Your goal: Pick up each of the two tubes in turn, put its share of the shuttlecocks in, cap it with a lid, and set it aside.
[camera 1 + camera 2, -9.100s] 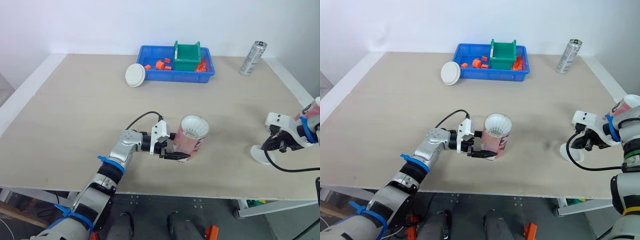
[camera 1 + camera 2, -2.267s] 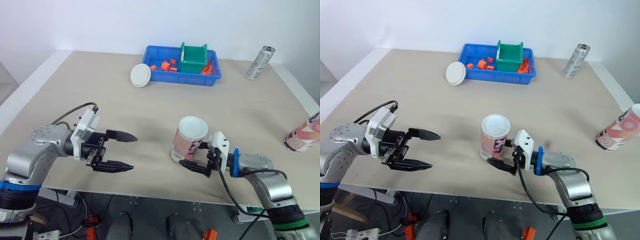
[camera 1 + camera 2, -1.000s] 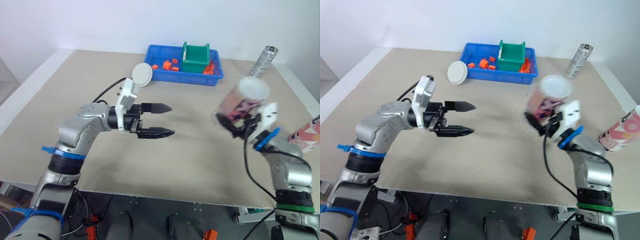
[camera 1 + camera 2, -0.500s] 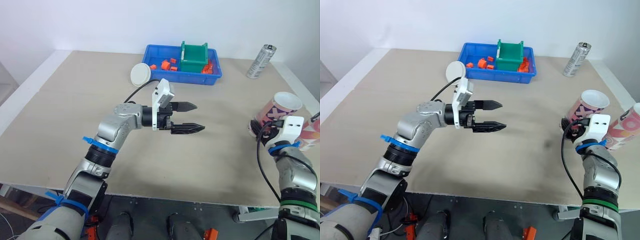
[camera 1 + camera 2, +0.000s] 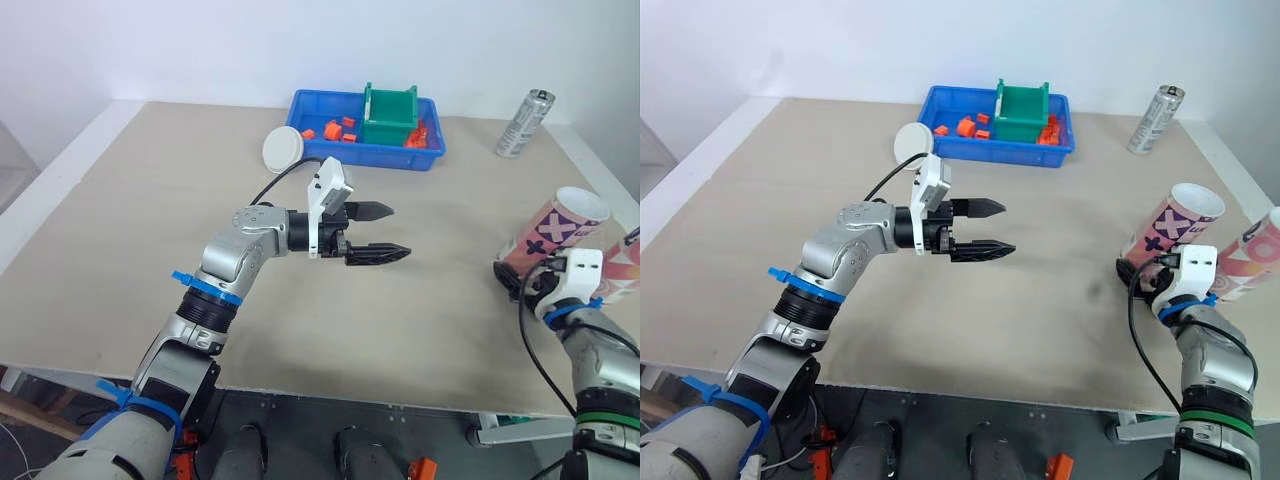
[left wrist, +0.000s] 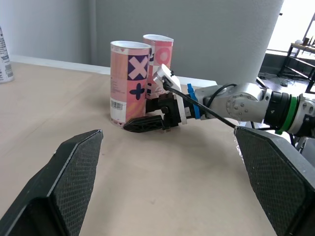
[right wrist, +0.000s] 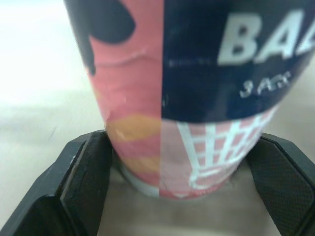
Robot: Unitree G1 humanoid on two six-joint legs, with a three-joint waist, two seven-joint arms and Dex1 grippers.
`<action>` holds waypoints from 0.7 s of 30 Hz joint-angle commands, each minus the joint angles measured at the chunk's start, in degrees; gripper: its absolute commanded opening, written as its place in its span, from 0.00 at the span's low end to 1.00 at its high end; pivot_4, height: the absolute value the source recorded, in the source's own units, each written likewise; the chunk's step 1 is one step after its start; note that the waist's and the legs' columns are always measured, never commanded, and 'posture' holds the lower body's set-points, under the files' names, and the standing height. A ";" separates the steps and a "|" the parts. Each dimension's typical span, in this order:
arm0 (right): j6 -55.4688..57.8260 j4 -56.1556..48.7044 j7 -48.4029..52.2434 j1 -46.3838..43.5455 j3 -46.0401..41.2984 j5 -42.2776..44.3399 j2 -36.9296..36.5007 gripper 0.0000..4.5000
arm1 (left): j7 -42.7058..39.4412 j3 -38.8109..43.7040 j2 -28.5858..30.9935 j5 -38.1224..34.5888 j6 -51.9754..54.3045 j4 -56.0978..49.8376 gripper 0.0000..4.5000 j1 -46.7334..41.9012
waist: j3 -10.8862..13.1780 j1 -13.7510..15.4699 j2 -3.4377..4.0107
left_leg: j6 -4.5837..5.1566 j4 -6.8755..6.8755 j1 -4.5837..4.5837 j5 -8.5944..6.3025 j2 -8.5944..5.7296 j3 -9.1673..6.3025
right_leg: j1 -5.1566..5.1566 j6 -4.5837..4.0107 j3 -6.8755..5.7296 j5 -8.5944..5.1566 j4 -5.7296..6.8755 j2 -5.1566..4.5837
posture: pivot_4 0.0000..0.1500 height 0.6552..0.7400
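A pink and navy tube [image 5: 556,230] with a white top stands on the table at the right edge, close beside a second pink tube [image 5: 627,272]. My right gripper [image 5: 512,272] is at the first tube's foot, open, one finger on each side of its base [image 7: 187,73], close to the wall. My left gripper [image 5: 400,231] hovers over the middle of the table, open and holding nothing, pointing toward the two tubes [image 6: 129,83]. A white round lid [image 5: 283,150] leans against the blue tray.
A blue tray [image 5: 330,148] with orange pieces and a green bin [image 5: 390,112] sits at the back centre. A silver can [image 5: 523,122] stands at the back right. The table's right edge runs just past the tubes.
My right gripper's fingers have spread at the tube's base, and the tube sits a little lower and farther right, beside the other one. The left arm has risen.
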 commanded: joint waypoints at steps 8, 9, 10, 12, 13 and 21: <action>9.12 -13.81 11.94 12.32 -1.46 3.91 -8.96 0.99 | -1.86 3.40 6.29 -3.88 5.89 -9.26 1.00 4.06 | -0.02 0.01 0.13 | 0.00 -0.01 -0.02 0.00 0.00 -0.02 | 0.01 0.02 0.02 -0.02 -0.04 0.00 | 1.00 0.96; 10.07 -15.24 13.05 13.46 -1.69 4.51 -9.85 0.99 | -2.09 3.70 7.42 -4.41 6.67 -10.34 1.00 4.84 | -0.02 0.00 0.13 | 0.01 -0.02 0.01 -0.01 0.00 -0.01 | 0.02 0.05 0.02 -0.05 -0.04 0.00 | 1.00 0.96; 11.67 -18.28 15.31 15.28 -2.40 6.54 -10.66 0.99 | -2.54 3.94 9.37 -4.60 7.32 -11.73 1.00 6.35 | -0.01 0.00 0.14 | 0.00 -0.03 0.01 -0.01 0.01 -0.02 | 0.02 0.04 0.01 -0.05 -0.03 0.01 | 1.00 0.96; 13.99 -26.58 19.99 18.82 -3.82 11.73 -11.03 0.99 | -3.38 5.16 13.85 -5.20 8.45 -14.73 1.00 10.56 | -0.01 -0.37 0.17 | 0.01 -0.04 0.06 -0.01 0.04 -0.02 | 0.02 0.01 0.01 -0.05 -0.02 0.04 | 1.00 0.96; 14.64 -29.77 21.11 19.87 -4.12 13.55 -10.65 0.99 | -3.37 5.89 15.28 -5.75 8.96 -15.84 1.00 12.17 | 0.00 -0.70 0.18 | 0.01 -0.07 0.11 -0.01 0.08 -0.02 | 0.04 -0.01 0.02 -0.06 -0.01 0.06 | 1.00 0.96; 15.44 -39.29 17.49 18.74 1.97 17.75 -0.20 0.99 | 8.68 15.65 19.32 -7.92 15.01 -19.36 1.00 23.88 | 0.10 -1.39 -0.04 | 0.00 0.09 0.20 0.11 0.10 -0.01 | 0.18 -0.27 0.00 -0.06 0.04 0.01 | 1.00 0.96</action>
